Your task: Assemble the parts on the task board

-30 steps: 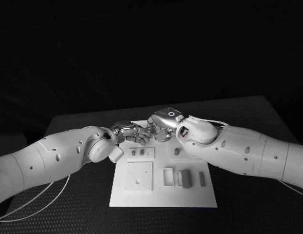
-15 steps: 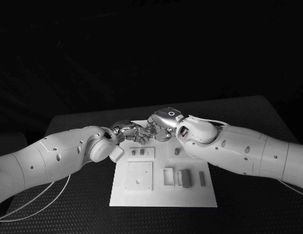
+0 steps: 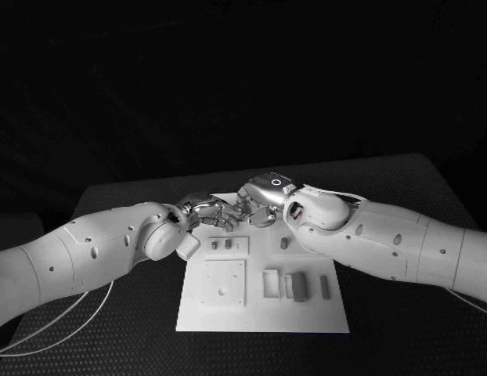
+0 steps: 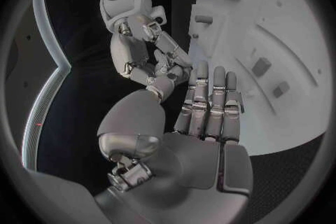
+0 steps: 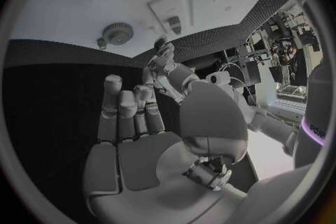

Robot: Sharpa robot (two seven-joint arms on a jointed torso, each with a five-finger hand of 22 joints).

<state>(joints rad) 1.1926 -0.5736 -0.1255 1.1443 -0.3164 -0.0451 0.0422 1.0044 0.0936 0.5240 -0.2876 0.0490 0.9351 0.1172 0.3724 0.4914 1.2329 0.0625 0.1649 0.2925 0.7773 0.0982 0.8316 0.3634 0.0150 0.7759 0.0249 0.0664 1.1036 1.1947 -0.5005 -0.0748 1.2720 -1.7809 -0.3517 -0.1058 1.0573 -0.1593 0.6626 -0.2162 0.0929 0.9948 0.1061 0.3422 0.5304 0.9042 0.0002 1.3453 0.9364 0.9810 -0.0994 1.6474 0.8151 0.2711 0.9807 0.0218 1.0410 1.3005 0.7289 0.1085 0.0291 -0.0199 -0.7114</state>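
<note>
Both hands, the left hand point(image 3: 207, 213) and right hand point(image 3: 261, 205), meet fingertip to fingertip, holding nothing visible, above the far end of the task board point(image 3: 261, 317), whose long axis runs near to far.

— Where do you look from?

— My head camera looks down from above at the task board point(image 3: 261, 290) on the tabletop point(image 3: 120, 196). Each wrist camera sits close behind its own hand.

— What do they share?

— Both wrist views catch the board's white surface, and each shows my other hand's fingers close by.
</note>
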